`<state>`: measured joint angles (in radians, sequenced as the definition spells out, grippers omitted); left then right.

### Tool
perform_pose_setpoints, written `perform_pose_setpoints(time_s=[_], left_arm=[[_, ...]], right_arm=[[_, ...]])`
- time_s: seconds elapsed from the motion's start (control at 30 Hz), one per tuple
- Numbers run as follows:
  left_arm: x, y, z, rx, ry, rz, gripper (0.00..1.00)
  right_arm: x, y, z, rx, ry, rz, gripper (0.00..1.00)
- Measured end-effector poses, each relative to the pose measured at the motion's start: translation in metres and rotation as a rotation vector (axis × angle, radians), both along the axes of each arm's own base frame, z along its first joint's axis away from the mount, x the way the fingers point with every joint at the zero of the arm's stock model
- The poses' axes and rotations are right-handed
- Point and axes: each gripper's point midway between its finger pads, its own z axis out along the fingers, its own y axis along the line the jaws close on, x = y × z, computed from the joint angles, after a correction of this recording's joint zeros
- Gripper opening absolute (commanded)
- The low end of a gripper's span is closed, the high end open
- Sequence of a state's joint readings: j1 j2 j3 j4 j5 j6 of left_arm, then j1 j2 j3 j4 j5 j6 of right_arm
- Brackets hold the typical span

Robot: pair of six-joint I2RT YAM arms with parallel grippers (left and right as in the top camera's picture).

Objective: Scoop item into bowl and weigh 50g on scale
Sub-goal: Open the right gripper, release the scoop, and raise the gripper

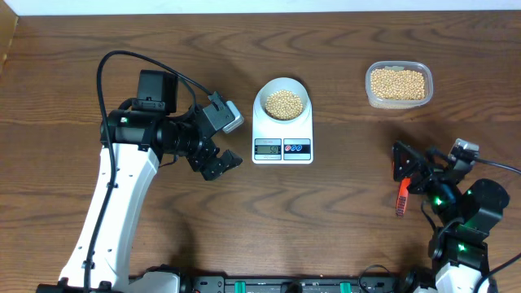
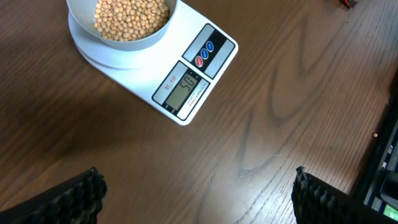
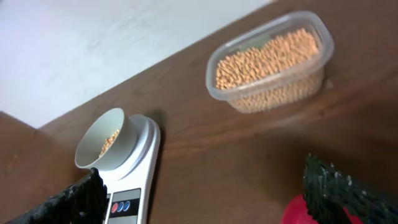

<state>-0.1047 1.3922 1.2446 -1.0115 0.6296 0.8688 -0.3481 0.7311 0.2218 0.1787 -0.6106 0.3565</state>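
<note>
Looks almost finished. Many small round tan-yellow beans [image 1: 283,102] already in the small round pale blue-white bowl [image 1: 283,80], and that bowl on the far end of the flat white rectangular kitchen scale [image 1: 262,130], about midway between the table's left and right edges and closer to its far edge. On the little grey screen [image 2: 185,91], what looks like a five and a zero, so probably the right weight. Maybe nothing left but to check that number and stay clear. More beans in the clear rounded plastic tub [image 1: 368,89] near the far right corner of the table, well apart from the scale. Long side of the scale running from far edge to near edge, screen and three round buttons [image 2: 200,60] pointing at the near edge. Left gripper [image 1: 221,163] near the scale's left side, not touching, fingers spread wide, nothing between them. Right gripper [image 1: 401,167] near the right edge, also spread wide and empty. Close by it on the wood, a small red-orange tool [image 1: 401,198], maybe the scoop, hard to tell.
</note>
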Motion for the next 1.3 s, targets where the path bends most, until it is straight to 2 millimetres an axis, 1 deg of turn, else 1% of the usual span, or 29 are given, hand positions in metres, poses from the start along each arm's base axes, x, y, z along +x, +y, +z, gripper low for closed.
perform_pose_setpoints(time_s=[0.17, 0.27, 0.37, 0.47, 0.63, 0.83, 0.9, 1.03, 1.17, 1.3], left_arm=[[0.000, 0.000, 0.000, 0.000, 0.000, 0.000, 0.98], [0.000, 0.000, 0.000, 0.000, 0.000, 0.000, 0.98], [0.000, 0.000, 0.000, 0.000, 0.000, 0.000, 0.98], [0.000, 0.000, 0.000, 0.000, 0.000, 0.000, 0.98], [0.000, 0.000, 0.000, 0.000, 0.000, 0.000, 0.98], [0.000, 0.000, 0.000, 0.000, 0.000, 0.000, 0.98], [0.000, 0.000, 0.000, 0.000, -0.001, 0.000, 0.98], [0.000, 0.000, 0.000, 0.000, -0.002, 0.000, 0.98], [0.000, 0.000, 0.000, 0.000, -0.002, 0.000, 0.98], [0.000, 0.000, 0.000, 0.000, -0.002, 0.000, 0.98]], right_arm=[[-0.004, 0.010, 0.018, -0.068, -0.084, 0.039, 0.99], [-0.009, 0.020, 0.023, -0.104, -0.131, 0.054, 0.99], [-0.018, 0.033, 0.014, -0.132, -0.162, 0.066, 0.99], [-0.026, 0.041, 0.002, -0.158, -0.190, 0.058, 0.99], [-0.031, 0.040, 0.002, -0.185, -0.231, 0.026, 0.99], [-0.039, 0.040, -0.004, -0.213, -0.217, 0.005, 0.99], [-0.042, 0.041, -0.009, -0.220, -0.200, -0.001, 0.99], [-0.044, 0.042, 0.003, -0.259, -0.261, -0.004, 0.99], [-0.044, 0.042, 0.004, -0.279, -0.270, -0.010, 0.99], [-0.045, 0.045, 0.004, -0.285, -0.275, 0.002, 0.99]])
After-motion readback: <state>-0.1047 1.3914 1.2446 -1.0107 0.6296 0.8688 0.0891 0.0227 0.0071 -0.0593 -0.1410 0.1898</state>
